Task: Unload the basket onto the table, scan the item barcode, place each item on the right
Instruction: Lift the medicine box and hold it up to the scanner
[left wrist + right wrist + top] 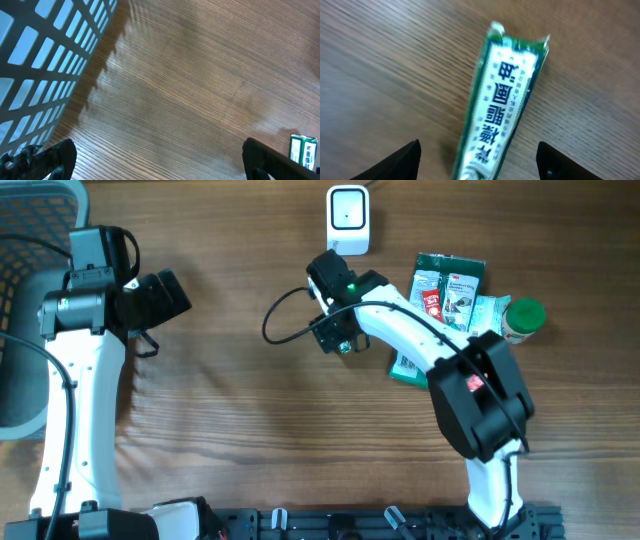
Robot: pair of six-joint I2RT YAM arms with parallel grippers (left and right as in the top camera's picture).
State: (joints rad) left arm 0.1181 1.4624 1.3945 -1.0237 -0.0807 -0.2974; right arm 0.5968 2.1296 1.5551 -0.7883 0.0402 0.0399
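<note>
A long green and white packet [505, 95] with printed characters lies on the wood table in the right wrist view. My right gripper [477, 165] stands open over its near end, one dark finger on each side and neither touching it. From overhead the right gripper [336, 335] sits just below the white scanner [348, 218], and the arm hides most of the packet. My left gripper [165, 295] is open wide at the left, far from both. Its fingertips [60, 155] frame bare wood.
A heap of goods lies at the right: green packets [450, 288], a green-lidded jar [522, 318] and a green and white box [404, 368] partly under the right arm. A grey mesh basket [30, 240] stands at the far left, its wall [45, 60] close to the left gripper.
</note>
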